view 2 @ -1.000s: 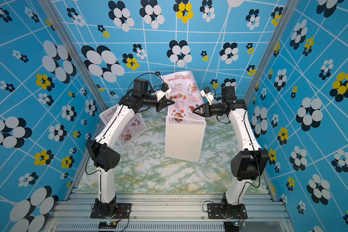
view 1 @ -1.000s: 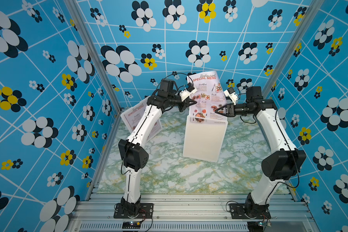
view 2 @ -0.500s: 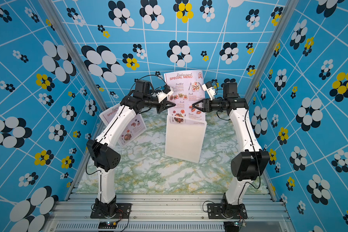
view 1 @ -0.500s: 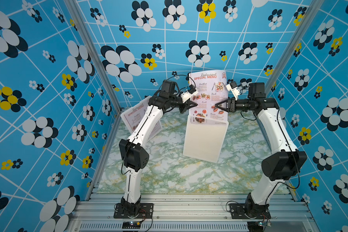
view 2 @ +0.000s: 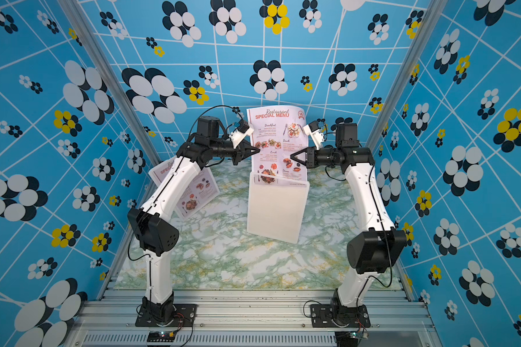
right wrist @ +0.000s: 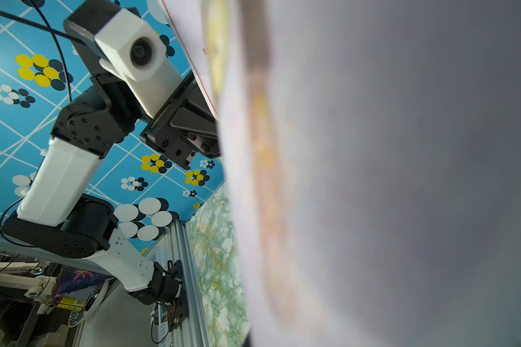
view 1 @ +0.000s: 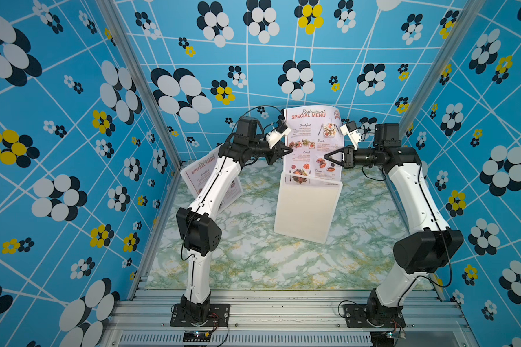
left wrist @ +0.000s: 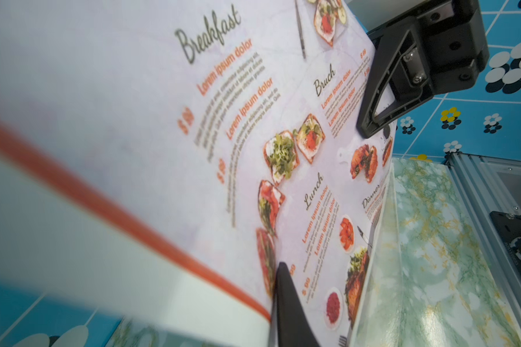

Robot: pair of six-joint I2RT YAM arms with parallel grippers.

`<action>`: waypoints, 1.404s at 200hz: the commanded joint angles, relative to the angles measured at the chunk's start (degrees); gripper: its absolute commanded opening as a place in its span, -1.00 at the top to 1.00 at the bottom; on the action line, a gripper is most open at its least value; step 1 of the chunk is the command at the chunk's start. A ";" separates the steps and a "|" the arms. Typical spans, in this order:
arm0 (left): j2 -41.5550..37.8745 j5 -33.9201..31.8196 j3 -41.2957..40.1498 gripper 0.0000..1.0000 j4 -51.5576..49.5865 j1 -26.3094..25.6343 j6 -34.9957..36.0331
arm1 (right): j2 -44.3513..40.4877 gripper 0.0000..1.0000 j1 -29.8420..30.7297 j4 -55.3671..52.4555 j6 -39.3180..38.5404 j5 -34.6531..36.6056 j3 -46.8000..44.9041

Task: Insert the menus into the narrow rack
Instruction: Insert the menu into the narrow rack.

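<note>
Green-marbled counter [view 1: 253, 264] is sitting boxed in by blue flower-print walls [view 1: 73, 126]. Aluminium rail [view 1: 283, 306] is running along the counter's near edge.

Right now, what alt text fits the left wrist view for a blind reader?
A pale restaurant menu fills the close-up frame, pinched at its near edge by the left gripper and at its far edge by the right gripper. Green marbled tabletop and blue flowered wall lie beyond.

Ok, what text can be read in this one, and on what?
"Restaurant SPECIAL MENU": head of the upright menu.
"Breakfast", "Bruch", "Lunch", "Dinner": its section headings.
"Lorem ipsum dolor": its orange item lines; prices and small print blurred.
"SPECIAL MENU": second menu, partly hidden.
</note>
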 commanded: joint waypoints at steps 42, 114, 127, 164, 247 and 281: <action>-0.40 0.97 1.56 1.00 1.64 -0.37 -1.39 | -2.42 1.00 -0.46 0.99 -0.88 -0.02 -2.47; 2.32 0.20 7.69 1.00 2.29 -0.63 -4.06 | -2.95 1.00 -1.17 1.00 -1.26 0.56 -4.06; 2.76 0.54 8.37 1.00 2.32 -0.80 -4.41 | -3.42 1.00 -1.24 1.18 -1.29 0.78 -4.96; 3.34 0.26 7.77 0.82 -0.18 -1.42 -2.68 | -4.11 1.00 -1.27 1.71 -1.65 1.81 -7.12; -1.34 -0.01 -1.97 0.74 2.53 -1.58 -1.94 | -5.61 1.00 -1.25 2.44 -1.61 2.28 -11.34; -2.58 0.03 -4.60 0.74 3.80 -1.65 -1.76 | -7.78 0.67 -1.25 4.94 -0.52 3.29 -13.13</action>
